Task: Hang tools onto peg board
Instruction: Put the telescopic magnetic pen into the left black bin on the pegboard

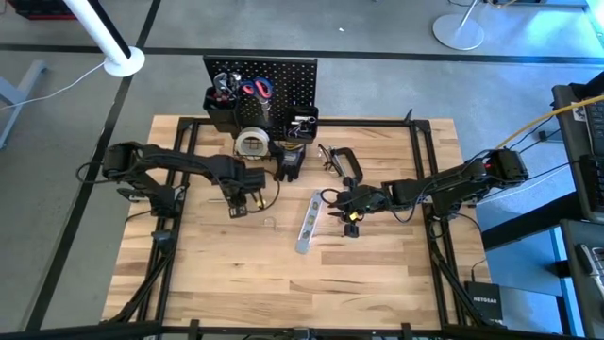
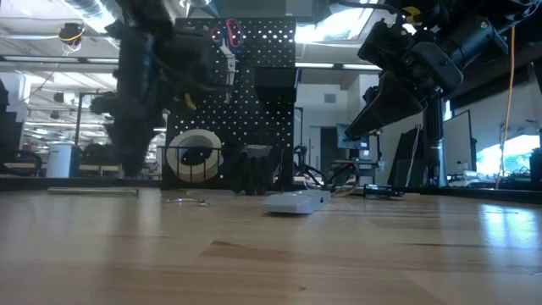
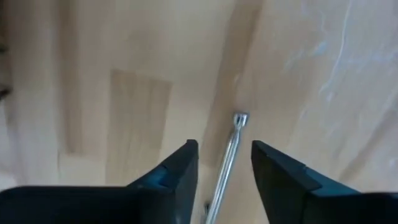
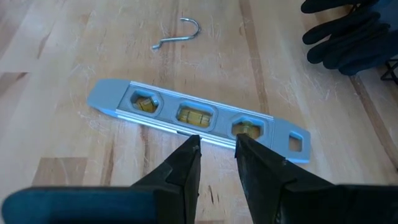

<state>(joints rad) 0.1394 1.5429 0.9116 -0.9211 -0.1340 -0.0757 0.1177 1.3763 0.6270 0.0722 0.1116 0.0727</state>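
The right gripper (image 4: pixel 216 163) hovers over the level (image 4: pixel 198 118) at the table's middle, fingers partly open and empty. The left gripper (image 3: pixel 224 165), partly open, straddles a thin metal rod (image 3: pixel 227 155) without gripping. The peg board (image 1: pixel 283 80) stands at the far edge. Grasped off-centre, the level could tip and slip.

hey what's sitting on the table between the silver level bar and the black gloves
Only bare wood lies between the level bar and the black gloves; a small metal hook lies to the left of the level bar, and the right wrist view shows it most clearly.
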